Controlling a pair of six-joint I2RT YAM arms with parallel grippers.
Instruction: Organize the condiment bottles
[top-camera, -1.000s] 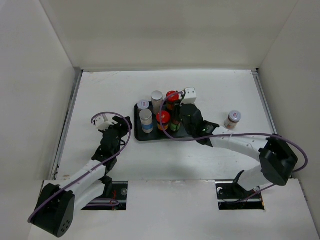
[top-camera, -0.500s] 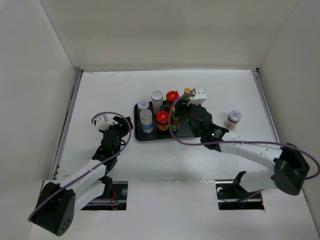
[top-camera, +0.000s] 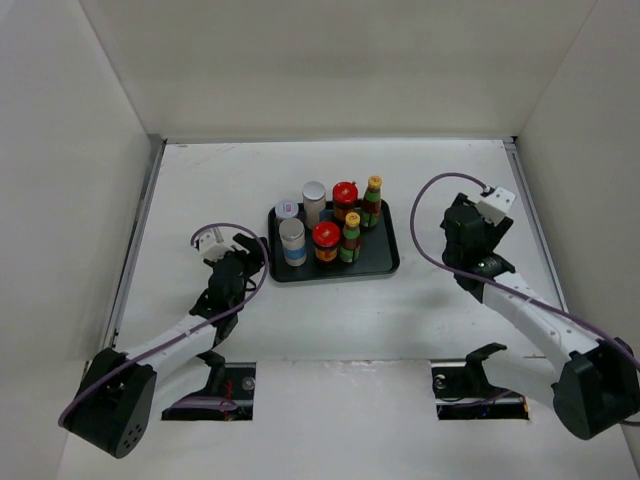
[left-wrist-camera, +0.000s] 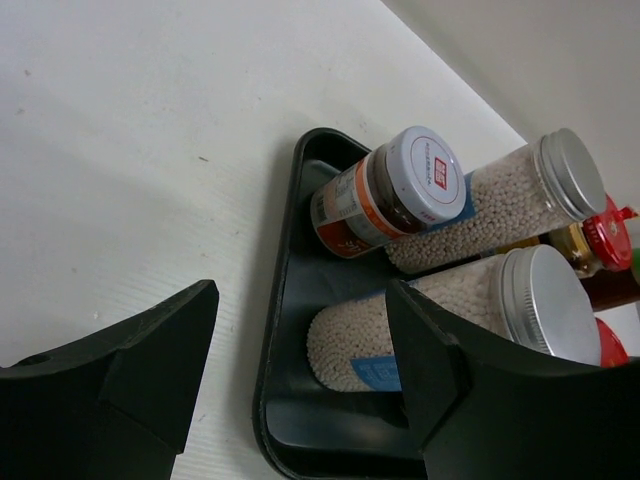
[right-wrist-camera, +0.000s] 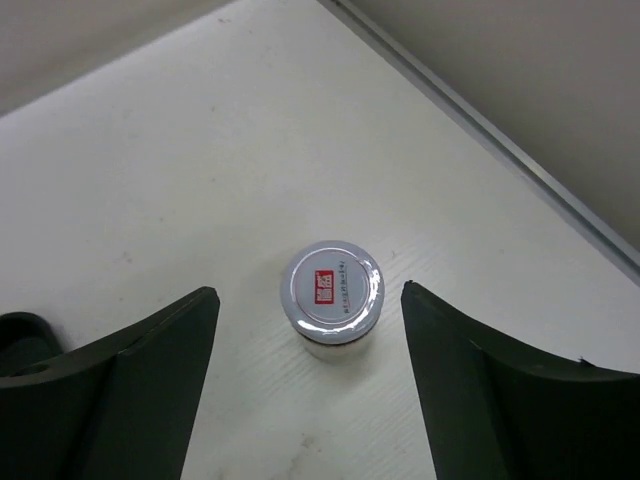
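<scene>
The left tool (left-wrist-camera: 302, 295) is held wide open low over the desk (top-camera: 300, 320). It has barely moved beside the left rim of the black tray (top-camera: 388, 262) since a second ago, and nothing is held between its fingers. The right tool (right-wrist-camera: 307, 293) has been withdrawn from the tray and swung out to the desk's right side. There it is spread wide above the pale-lidded jar (right-wrist-camera: 331, 298), which is seen upright between the fingers and not yet touched. This jar is the only container seen off the tray. Farther back, a slim green yellow-capped bottle (top-camera: 372, 200) is left standing free at the tray's far right corner, where the right tool was busy a moment ago. That placement is judged finished, and the lone jar is judged the last item to be gathered.
</scene>
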